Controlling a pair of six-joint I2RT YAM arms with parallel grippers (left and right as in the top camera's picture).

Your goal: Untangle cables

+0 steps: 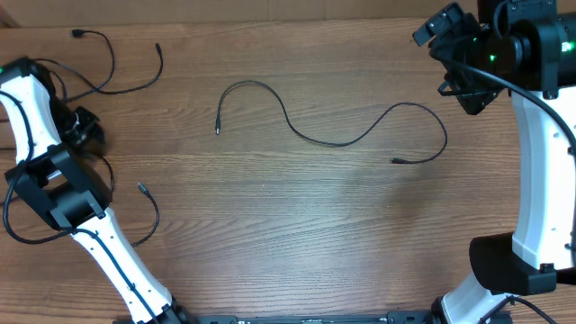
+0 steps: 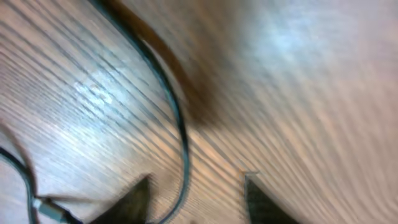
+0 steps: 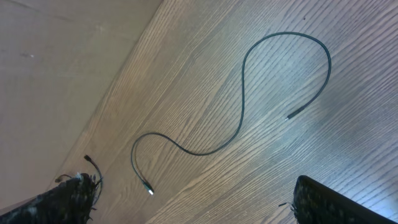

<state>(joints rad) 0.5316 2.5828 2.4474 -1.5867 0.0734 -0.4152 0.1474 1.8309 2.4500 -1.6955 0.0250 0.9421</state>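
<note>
The brown wood-grain desk (image 1: 297,234) is carrying three thin black cables, each apart from the others. At the far left corner, the first thin black cable (image 1: 158,54) is lying in loose curves, one small plug end pointing toward the far edge. Just nearer along the left edge, the left gripper (image 2: 198,180) is hovering low over the desk. Its wrist view is blurred, but the two dark fingers (image 2: 134,202) are standing partly apart, clamping nothing. A stretch of black cord (image 2: 185,149) is running down between them, closer to the left finger; which cable it belongs to I cannot tell. A silvery plug (image 2: 48,210) is lying on the wood just outside that finger.

Nearer the front left corner, beside the left arm's white link, a second short black cable (image 1: 157,214) is bending in an arc with its plug end pointing toward the far edge.

Across the middle of the desk, the third long black cable (image 1: 335,145) is lying alone in an open wave: an arch on its left, a dip in the centre, and a loop on its right curling back to a plug end.

At the far right corner, the right gripper (image 3: 189,186) is hanging above the desk with its jaws spread wide, gripping nothing.
</note>
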